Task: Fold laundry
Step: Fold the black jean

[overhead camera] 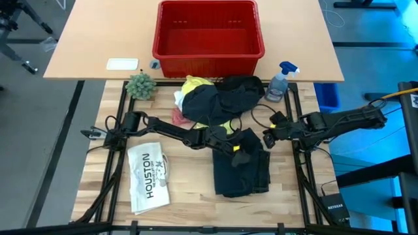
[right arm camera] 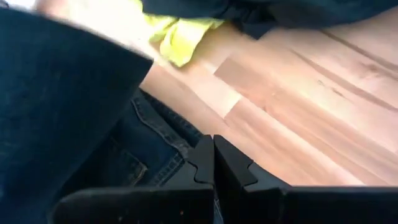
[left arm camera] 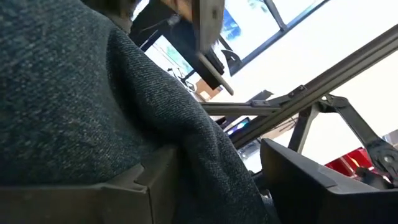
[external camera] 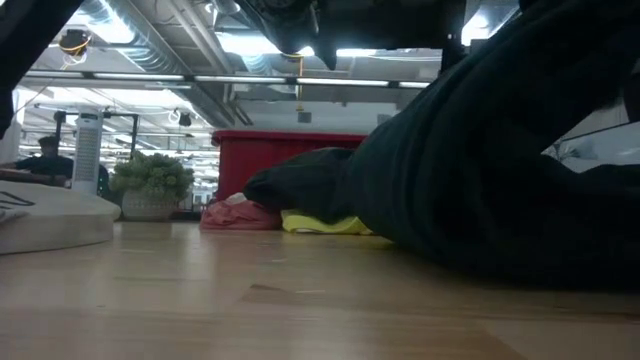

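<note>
The dark trousers (overhead camera: 241, 170) lie folded on the wooden table, near the middle. My left gripper (overhead camera: 230, 140) reaches in level from the table's left over their far end, fingers open, with dark cloth (left arm camera: 93, 93) between them. My right gripper (overhead camera: 266, 138) hangs shut beside the trousers' right edge (right arm camera: 155, 149), slanting down; I cannot tell that it touches anything. Farther back is a heap: a black garment (overhead camera: 225, 98) on the yellow T-shirt (overhead camera: 192, 83), with the pink cloth (overhead camera: 178, 117) and the white cloth (overhead camera: 179, 99) at its left. My left gripper's fingers stand apart, and the trousers' dark cloth (left arm camera: 186, 143) lies draped over one finger (left arm camera: 93, 199) and down into the gap. The other finger (left arm camera: 311, 180) stands clear of it. The fingers come level from the table's left. Which part of the trousers this is cannot be seen.
A red basket (overhead camera: 208, 39) stands on the far table. A spray bottle (overhead camera: 279, 81) is at the back right and a small plant (overhead camera: 140, 85) at the back left. The white "HOUSTON" item (overhead camera: 149, 176) lies at the near left. Bare wood shows at the near right.
</note>
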`<state>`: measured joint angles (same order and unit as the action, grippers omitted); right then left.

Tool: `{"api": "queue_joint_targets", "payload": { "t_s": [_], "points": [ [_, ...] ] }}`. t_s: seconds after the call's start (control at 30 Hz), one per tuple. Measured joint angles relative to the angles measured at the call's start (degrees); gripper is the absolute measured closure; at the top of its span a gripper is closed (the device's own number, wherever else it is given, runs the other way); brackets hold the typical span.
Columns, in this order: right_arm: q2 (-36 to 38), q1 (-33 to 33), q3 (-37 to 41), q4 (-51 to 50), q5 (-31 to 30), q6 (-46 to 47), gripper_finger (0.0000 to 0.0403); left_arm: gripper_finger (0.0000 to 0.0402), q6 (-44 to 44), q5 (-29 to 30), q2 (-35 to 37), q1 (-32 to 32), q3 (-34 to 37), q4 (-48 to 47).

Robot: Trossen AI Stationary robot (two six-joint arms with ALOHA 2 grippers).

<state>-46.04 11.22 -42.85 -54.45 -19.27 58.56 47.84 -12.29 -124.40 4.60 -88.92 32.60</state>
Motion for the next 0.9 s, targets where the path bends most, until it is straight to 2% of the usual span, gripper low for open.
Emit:
{"api": "queue_joint_targets", "payload": {
  "t_s": [0.23,0.37,0.57,0.7,0.8,0.9],
  "points": [
    [3.9,0.0,0.0,0.2,-2.6,1.2,0.0403,0.0193,-1.6,0.5,0.0,0.0,0.0,-0.3],
    [5.5,0.0,0.0,4.7,-2.9,0.1,0.0403,0.0193,-1.6,2.3,0.0,0.0,0.0,-0.2],
    [4.3,0.0,-0.1,20.3,7.8,-10.8,0.0403,0.0193,-2.6,2.6,0.0,0.0,0.0,-0.6],
    [-2.5,-0.1,-0.1,21.5,9.9,-11.1,0.0403,0.0194,-2.9,2.6,0.0,-0.3,0.0,-1.0],
    [-8.3,-0.1,-0.1,24.6,15.6,-12.4,0.0403,0.0194,-2.8,2.3,0.0,-0.3,0.0,-1.8],
    [-11.1,0.4,-0.1,17.6,19.9,-9.2,0.0403,0.0194,-1.5,0.6,0.0,-0.3,0.0,-3.0]
  ]
}}
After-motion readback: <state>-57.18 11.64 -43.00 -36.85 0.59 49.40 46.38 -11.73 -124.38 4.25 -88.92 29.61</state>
